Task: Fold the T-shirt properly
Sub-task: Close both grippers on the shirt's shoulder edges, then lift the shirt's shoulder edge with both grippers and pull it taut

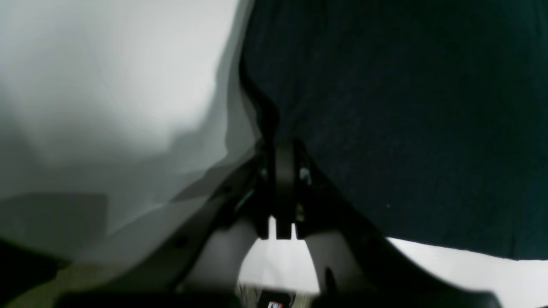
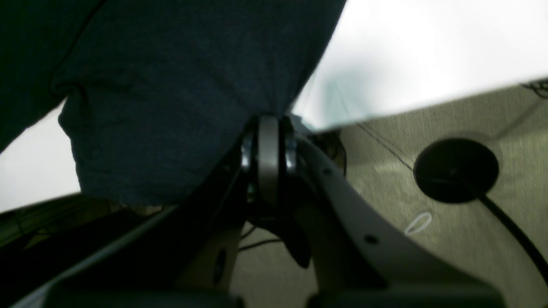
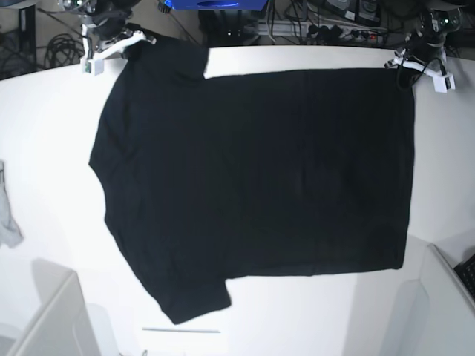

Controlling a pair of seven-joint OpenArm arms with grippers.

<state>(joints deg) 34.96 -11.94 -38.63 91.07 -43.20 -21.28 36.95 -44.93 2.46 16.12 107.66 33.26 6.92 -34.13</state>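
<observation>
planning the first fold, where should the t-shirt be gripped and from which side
Judging by how it lies, grip the T-shirt at the two corners along the far table edge: the shoulder and the hem corner. It lies flat except for the lifted far edge, plain side up, and that long edge gives free cloth to pinch from behind. The right gripper and left gripper are already shut on those corners.
</observation>
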